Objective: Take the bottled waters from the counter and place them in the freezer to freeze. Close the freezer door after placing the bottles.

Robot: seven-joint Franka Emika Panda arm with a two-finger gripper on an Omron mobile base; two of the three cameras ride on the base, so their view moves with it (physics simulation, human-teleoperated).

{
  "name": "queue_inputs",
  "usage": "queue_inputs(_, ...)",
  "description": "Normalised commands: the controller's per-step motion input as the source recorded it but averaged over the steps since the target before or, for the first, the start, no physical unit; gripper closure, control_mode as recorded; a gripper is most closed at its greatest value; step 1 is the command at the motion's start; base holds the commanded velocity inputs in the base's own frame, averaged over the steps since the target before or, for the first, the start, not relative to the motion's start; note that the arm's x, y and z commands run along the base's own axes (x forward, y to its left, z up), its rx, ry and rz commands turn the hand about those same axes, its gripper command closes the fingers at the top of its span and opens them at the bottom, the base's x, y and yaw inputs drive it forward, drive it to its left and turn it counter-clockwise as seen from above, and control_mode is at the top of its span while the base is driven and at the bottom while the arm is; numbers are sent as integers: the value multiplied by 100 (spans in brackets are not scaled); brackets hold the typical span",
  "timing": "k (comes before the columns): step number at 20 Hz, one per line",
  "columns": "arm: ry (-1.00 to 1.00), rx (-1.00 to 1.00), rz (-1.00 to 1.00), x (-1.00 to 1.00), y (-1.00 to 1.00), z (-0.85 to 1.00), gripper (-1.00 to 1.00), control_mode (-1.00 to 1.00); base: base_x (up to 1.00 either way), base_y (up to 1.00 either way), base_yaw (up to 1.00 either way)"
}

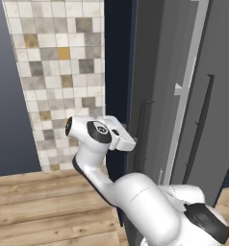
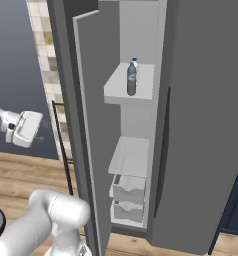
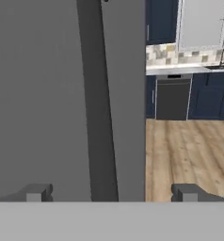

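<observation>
Right base view shows the freezer (image 2: 133, 150) standing open, its freezer door (image 2: 93, 130) swung out toward the camera. The two bottled waters (image 2: 132, 78) stand upright together at the front edge of the upper shelf (image 2: 116, 92), the smoky grey one in front, the blue-capped one just behind it. Below sit a second shelf and two white drawers (image 2: 127, 197). In the hand view the fingers (image 3: 115, 193) are spread wide apart, empty, close to the grey door panel with its dark bar handle (image 3: 100, 103) between them.
</observation>
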Motion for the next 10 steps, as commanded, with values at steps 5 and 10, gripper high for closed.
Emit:
queue_inputs(5, 0, 0, -1, 31, 0, -2, -100, -100, 0, 0, 0)
queue_inputs(10, 0, 0, 0, 9, -1, 0, -100, -100, 0, 0, 0)
